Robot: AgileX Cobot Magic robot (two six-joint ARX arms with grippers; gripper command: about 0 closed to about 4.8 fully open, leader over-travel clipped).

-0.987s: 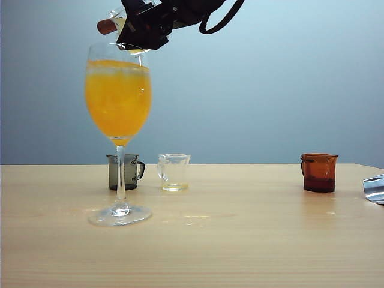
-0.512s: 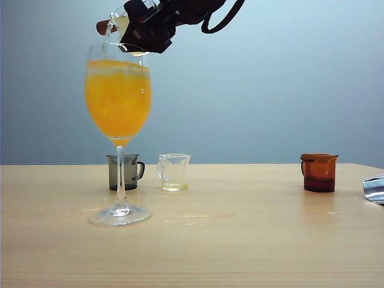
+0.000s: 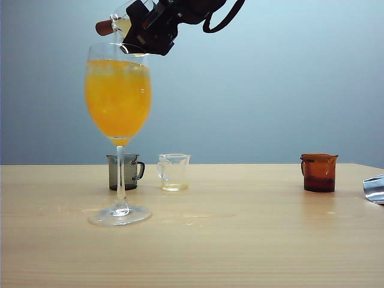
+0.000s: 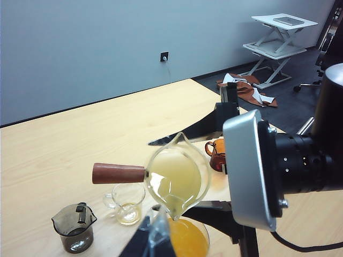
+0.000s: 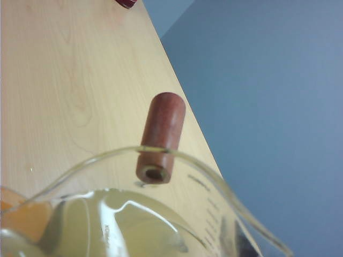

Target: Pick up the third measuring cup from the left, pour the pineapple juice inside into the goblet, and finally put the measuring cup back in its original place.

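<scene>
My right gripper (image 3: pixel 139 30) rolls further, tipping the cup (image 3: pixel 123 23) between my fingers steeper over the goblet (image 3: pixel 118 96).

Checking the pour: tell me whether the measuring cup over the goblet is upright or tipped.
Tipped. Held by the right pincer, the measuring cup points its lip down over the goblet, pineapple juice pooled at the lip.

measuring cup (image 3: pixel 123 21) — above goblet (image 3: pixel 118 102)

Small clear flared measuring cup (image 4: pixel 177 174), reddish-brown handle, tilted over tall clear stemmed goblet (image 3: pixel 119 129); pale yellow juice (image 4: pixel 172 172) at its lip.
</scene>
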